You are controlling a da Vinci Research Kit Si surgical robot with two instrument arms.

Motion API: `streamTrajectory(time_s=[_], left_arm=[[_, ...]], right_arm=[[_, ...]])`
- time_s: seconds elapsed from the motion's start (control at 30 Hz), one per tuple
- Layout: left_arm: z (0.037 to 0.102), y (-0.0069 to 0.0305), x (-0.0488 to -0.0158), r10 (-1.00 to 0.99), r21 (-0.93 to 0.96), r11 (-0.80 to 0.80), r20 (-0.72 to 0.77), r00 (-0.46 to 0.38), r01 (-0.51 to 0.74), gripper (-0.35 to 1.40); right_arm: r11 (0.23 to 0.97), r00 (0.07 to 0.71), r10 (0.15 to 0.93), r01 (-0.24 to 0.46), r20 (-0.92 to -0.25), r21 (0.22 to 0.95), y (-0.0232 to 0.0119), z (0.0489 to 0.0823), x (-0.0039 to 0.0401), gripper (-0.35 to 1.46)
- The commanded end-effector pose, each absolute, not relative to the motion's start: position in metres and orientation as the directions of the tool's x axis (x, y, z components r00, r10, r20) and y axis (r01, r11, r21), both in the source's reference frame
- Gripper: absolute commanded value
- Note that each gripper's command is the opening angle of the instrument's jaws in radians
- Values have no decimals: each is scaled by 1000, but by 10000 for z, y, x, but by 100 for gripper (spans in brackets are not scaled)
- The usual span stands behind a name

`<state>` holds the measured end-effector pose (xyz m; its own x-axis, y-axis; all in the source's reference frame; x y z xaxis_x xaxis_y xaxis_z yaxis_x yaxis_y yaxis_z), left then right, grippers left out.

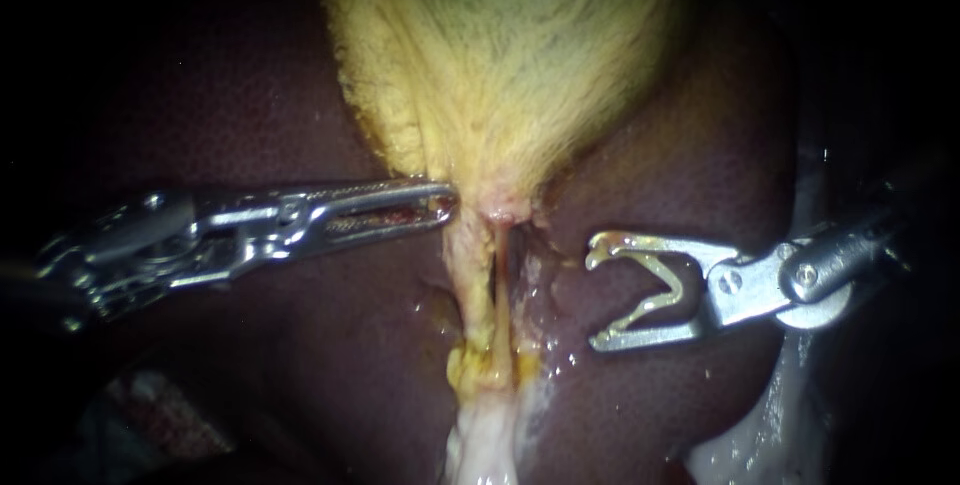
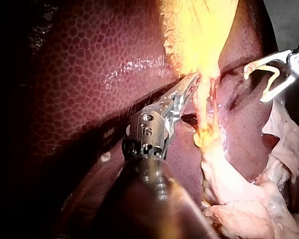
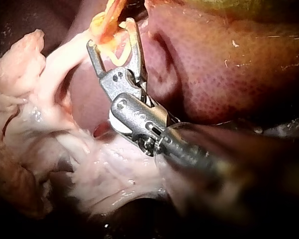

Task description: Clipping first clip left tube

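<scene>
The dark red liver (image 1: 250, 105) fills the field. The yellow gallbladder (image 1: 500, 55) lies on it and narrows to a neck at the middle. From the neck 2 tubes run down side by side with a dark slit between them: the left tube (image 1: 468, 285) and the right tube (image 1: 510, 323). They end in lumpy yellow fat and then a pale strand (image 1: 485, 440). The right tube lies between the left tube and the right instrument (image 1: 594, 299), so it stands in the way from that side.

The left instrument (image 1: 448, 207) reaches in level across the liver. Its hand is pressed nearly together, pinching the edge of the gallbladder's neck just above the left tube. The right instrument's hand is spread wide, its mouth toward the tubes, with 1 open clip (image 1: 678, 285) seated along the inside of both halves. The clip's tips are near the right tube but apart from it, with bare liver between. The left tube carries no clip. In the right wrist view the tubes' yellow lower end lies just ahead of the hand.
</scene>
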<state>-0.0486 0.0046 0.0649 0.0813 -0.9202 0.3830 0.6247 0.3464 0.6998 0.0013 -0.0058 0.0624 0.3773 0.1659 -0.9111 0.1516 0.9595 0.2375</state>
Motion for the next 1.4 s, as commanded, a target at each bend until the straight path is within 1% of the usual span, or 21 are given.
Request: streamTrajectory(time_s=[0.03, 0.2, 0.33, 0.5, 0.67, 0.8, 0.9, 1.1, 1.4], left_arm=[[648, 45, -486, -920, 701, 347, 383, 82, 623, -35], [643, 42, -479, -920, 702, 348, 383, 84, 621, -35], [631, 37, -466, -920, 706, 351, 381, 88, 616, -35], [621, 35, -447, -918, 699, 356, 387, 90, 620, -35], [616, 36, -435, -919, 695, 349, 386, 83, 629, -35], [615, 36, -431, -919, 693, 348, 387, 82, 632, -35], [615, 36, -432, -919, 693, 348, 387, 82, 632, -35], [612, 34, -431, -919, 692, 347, 386, 81, 633, -35], [607, 32, -431, -919, 691, 346, 386, 80, 634, -35]], right_arm=[[959, 377, 166, 152, -911, 237, -58, 624, 13, 60], [960, 377, 165, 151, -911, 236, -60, 624, 16, 60], [960, 377, 163, 154, -912, 235, -66, 625, 24, 60], [955, 367, 153, 183, -918, 233, -80, 627, 45, 60], [938, 361, 187, 212, -914, 275, -97, 632, 73, 60], [929, 366, 215, 210, -905, 306, -107, 639, 95, 60], [927, 369, 223, 207, -902, 314, -112, 646, 110, 60], [927, 374, 232, 195, -898, 321, -110, 662, 131, 60], [927, 375, 240, 185, -895, 327, -99, 692, 136, 59]])
